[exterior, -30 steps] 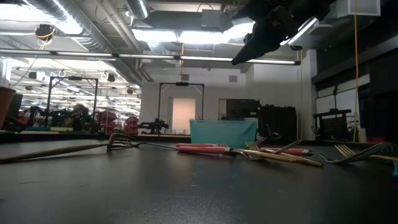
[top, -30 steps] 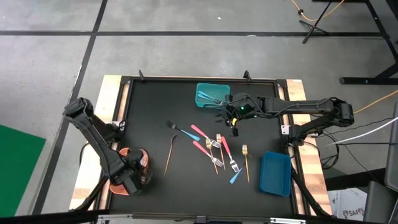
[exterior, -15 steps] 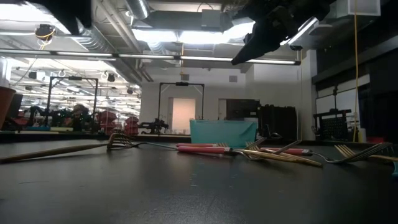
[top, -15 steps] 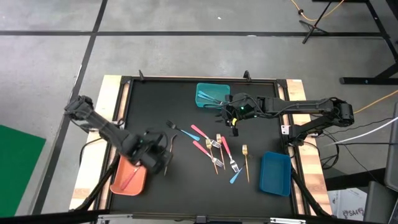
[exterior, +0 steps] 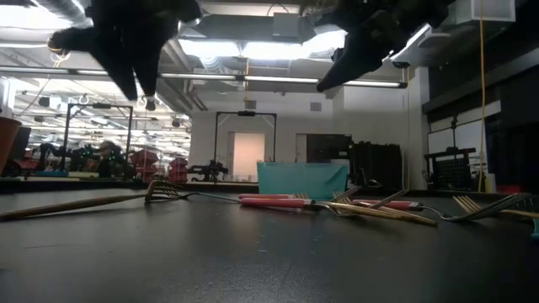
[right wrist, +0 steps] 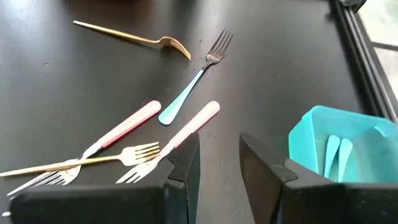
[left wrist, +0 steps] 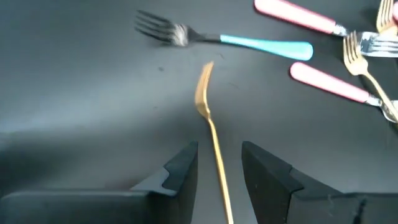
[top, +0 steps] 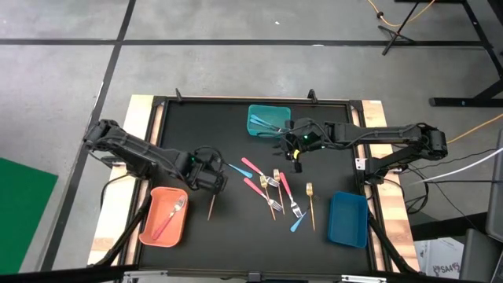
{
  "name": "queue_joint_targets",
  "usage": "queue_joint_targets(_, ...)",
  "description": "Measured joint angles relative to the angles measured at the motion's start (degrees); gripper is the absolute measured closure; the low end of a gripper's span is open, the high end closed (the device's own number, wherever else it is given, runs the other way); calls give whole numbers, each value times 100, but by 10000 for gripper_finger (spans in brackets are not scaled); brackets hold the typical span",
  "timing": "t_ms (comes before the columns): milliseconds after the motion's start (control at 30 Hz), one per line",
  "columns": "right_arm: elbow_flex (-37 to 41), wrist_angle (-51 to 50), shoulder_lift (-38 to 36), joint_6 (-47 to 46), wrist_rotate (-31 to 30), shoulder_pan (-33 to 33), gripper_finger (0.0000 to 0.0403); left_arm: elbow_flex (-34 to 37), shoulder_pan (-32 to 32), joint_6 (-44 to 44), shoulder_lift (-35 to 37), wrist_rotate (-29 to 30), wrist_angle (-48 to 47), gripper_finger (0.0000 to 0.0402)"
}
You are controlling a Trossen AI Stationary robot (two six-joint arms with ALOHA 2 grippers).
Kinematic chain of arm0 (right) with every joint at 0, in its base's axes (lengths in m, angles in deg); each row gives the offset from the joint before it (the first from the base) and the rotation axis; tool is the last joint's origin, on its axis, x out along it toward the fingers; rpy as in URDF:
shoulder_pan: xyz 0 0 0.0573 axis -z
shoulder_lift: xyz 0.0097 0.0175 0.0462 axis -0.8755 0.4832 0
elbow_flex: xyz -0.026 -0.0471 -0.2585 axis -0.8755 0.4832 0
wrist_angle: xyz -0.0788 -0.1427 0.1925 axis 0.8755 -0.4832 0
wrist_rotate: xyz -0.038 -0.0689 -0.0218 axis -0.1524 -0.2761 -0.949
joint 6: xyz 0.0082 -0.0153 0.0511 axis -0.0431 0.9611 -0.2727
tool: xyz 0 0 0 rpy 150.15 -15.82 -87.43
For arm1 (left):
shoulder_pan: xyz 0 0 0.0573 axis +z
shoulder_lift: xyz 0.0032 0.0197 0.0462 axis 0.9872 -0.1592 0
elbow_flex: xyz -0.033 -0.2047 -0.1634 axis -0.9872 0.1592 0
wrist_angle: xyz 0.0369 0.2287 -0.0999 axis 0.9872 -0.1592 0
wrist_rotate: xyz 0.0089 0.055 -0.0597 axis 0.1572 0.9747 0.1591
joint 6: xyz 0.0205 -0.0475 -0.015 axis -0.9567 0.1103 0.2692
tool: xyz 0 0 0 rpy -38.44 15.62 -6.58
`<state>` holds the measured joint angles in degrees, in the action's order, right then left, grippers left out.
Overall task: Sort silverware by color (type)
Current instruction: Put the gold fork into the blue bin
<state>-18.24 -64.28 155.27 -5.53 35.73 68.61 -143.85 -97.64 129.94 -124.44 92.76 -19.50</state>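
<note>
Left claw [left wrist: 217, 168], fingers apart, straddles the gold fork [left wrist: 208, 124] on the counter [top: 189, 126] to grab it. Right claw [right wrist: 217, 162], apart and empty, hovers beside the teal bin [top: 266, 120] holding blue pieces.

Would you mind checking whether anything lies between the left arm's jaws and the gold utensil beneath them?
Nothing visible does. The left gripper hangs open directly over the gold utensil, its handle running between the jaws. The light-blue fork lies beyond the utensil's tip, not touching it.

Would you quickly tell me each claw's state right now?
Left claw: open, empty, over the gold utensil.
Right claw: open, empty.
</note>
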Motion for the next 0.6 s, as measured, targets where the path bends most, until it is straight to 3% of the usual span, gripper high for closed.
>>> queue_joint_targets(600,0,-199,0,-133,0,0,303,1916,211,0,-4,-9,2705,285)
